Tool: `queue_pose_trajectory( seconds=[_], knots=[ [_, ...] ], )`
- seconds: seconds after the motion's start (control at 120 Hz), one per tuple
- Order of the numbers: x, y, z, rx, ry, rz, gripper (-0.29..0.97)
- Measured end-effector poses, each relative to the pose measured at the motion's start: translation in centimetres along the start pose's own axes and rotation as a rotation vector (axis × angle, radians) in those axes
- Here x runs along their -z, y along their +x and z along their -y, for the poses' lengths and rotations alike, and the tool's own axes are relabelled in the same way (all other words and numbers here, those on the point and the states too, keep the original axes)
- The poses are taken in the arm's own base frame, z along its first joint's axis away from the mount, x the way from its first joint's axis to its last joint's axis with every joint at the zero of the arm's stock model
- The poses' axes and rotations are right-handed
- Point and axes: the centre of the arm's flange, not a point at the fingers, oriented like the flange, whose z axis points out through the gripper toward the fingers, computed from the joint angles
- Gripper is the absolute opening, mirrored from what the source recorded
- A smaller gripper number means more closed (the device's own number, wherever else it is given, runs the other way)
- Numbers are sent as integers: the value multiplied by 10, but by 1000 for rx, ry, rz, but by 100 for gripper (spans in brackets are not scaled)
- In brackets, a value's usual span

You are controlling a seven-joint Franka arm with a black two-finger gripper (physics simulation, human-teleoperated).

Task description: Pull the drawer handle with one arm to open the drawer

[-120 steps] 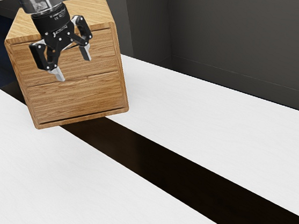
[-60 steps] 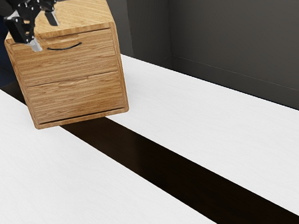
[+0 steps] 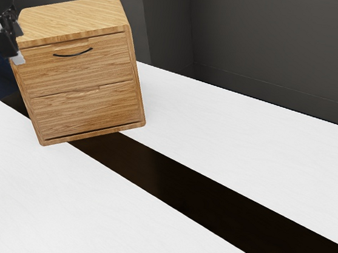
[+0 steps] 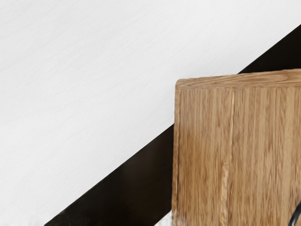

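A small wooden cabinet (image 3: 83, 74) stands at the back of the table, toward the exterior view's left. Its top drawer (image 3: 78, 61) carries a thin, curved black handle (image 3: 72, 51); a second drawer (image 3: 89, 106) lies below. Both drawer fronts sit flush with the frame. My gripper (image 3: 9, 35) hangs at the exterior view's left edge, beside the cabinet's upper left corner, well left of the handle and partly cut off by the picture edge. In the wrist view the cabinet's front (image 4: 235, 150) lies under my hand, and a sliver of the handle (image 4: 297, 214) peeks in at the corner.
The table has two white slabs (image 3: 235, 134) (image 3: 56, 205) with a dark strip (image 3: 209, 198) running between them. The cabinet's base rests over that strip. Dark walls stand behind the table.
My hand has swung from in front of the top drawer toward the exterior view's left, uncovering the handle, and now sits at the cabinet's left corner. The drawers have not moved.
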Motion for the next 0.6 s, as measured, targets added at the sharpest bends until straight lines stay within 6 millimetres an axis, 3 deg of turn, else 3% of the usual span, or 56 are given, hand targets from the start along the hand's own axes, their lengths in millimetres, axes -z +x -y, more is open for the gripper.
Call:
queue_pose_trajectory(
  seconds=[0.042,0.142,0.267,0.392,0.5,0.6],
  knots=[
    [-10,-23,9,-11,14,18,63],
    [-28,-53,13,78,-72,-86,64],
    [-56,-74,6,128,-79,-53,64],
    [-67,-100,10,107,-81,10,63],
    [-87,-113,6,92,-126,-13,62],
    [-99,-108,-5,92,-165,-31,62]
  ],
)
